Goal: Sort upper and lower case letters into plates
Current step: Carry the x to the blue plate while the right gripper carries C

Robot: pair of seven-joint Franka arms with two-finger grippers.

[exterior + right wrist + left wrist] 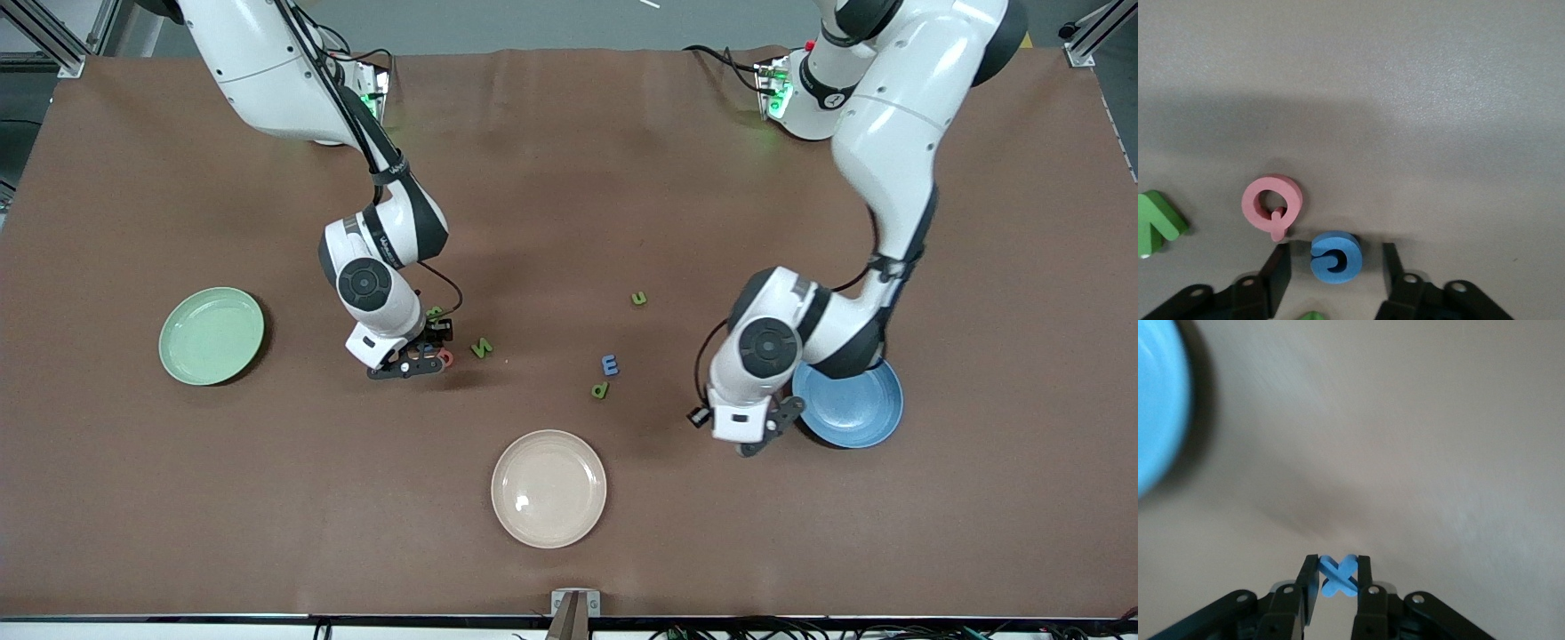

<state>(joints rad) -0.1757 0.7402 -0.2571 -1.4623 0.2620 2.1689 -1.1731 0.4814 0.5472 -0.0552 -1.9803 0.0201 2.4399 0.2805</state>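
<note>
My right gripper (pixel 428 349) is down at the table over a cluster of letters. Its fingers stand open on either side of a blue curled letter (pixel 1335 257), with a gap on each side. A pink Q (pixel 1272 203) and a green N (pixel 1156 223) lie beside it, and another green letter (pixel 434 312) lies just farther from the front camera. My left gripper (pixel 1338 563) is shut on a blue X (pixel 1338 577), held beside the blue plate (pixel 858 409). The mint green plate (pixel 212 335) lies toward the right arm's end.
A cream plate (pixel 548 488) lies near the table's front edge. A green u (pixel 638 299), a blue E (pixel 610 364) and a green p (pixel 601 389) lie loose between the two arms. Brown mat covers the table.
</note>
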